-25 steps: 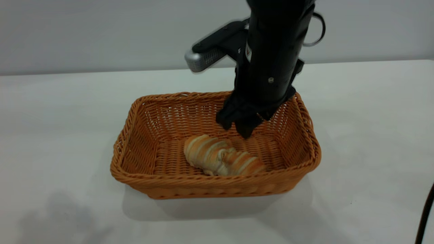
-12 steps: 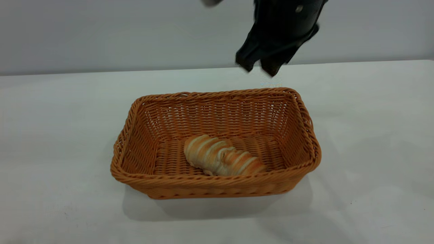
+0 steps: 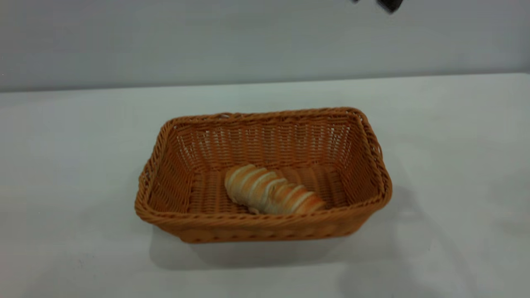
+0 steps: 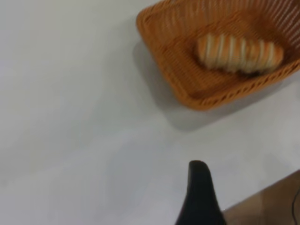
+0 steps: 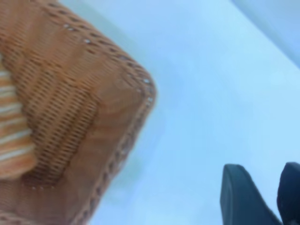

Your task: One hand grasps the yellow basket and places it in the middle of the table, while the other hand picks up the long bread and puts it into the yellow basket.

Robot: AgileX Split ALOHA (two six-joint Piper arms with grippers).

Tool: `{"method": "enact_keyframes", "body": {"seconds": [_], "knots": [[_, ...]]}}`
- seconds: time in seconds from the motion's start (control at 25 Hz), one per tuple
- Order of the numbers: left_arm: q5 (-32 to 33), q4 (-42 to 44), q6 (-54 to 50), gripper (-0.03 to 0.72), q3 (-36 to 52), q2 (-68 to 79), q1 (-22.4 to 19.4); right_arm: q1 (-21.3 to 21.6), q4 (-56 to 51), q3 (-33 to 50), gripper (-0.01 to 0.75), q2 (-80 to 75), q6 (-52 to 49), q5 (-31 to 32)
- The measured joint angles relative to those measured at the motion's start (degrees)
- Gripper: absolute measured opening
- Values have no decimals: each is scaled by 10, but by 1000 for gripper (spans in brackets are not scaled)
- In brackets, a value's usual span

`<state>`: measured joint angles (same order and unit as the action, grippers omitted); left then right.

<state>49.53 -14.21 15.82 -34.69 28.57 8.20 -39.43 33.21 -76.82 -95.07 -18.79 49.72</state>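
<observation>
The yellow basket (image 3: 374, 136) stands in the middle of the white table (image 3: 455, 165). The long bread (image 3: 271, 193) lies on the basket's floor, towards its front wall, with nothing touching it. My right gripper (image 3: 389, 4) is high above the table's far side, only its tip showing at the top edge; in the right wrist view it (image 5: 265, 180) is partly closed and empty, beside a corner of the basket (image 5: 136, 89). My left gripper (image 4: 200, 187) is off the exterior view; its wrist view shows the basket (image 4: 164, 56) and bread (image 4: 236, 52) some way off.
The table's edge and brown floor (image 4: 267, 204) show close to my left gripper in the left wrist view. A grey wall (image 3: 165, 41) runs behind the table. White table surface lies on every side of the basket.
My right gripper has risen from just above the bread inside the basket to the top edge of the view and drifted right. The basket and bread have not moved.
</observation>
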Motion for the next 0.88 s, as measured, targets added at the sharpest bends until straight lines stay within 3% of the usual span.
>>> {"method": "enact_keyframes", "body": {"seconds": [0.44, 0.88], "knots": [[94, 105, -121, 584, 37, -131, 0, 0, 0, 0, 237, 144, -1, 88], [164, 133, -139, 584, 41, -253, 0, 0, -2, 61, 237, 321, -1, 129]]}}
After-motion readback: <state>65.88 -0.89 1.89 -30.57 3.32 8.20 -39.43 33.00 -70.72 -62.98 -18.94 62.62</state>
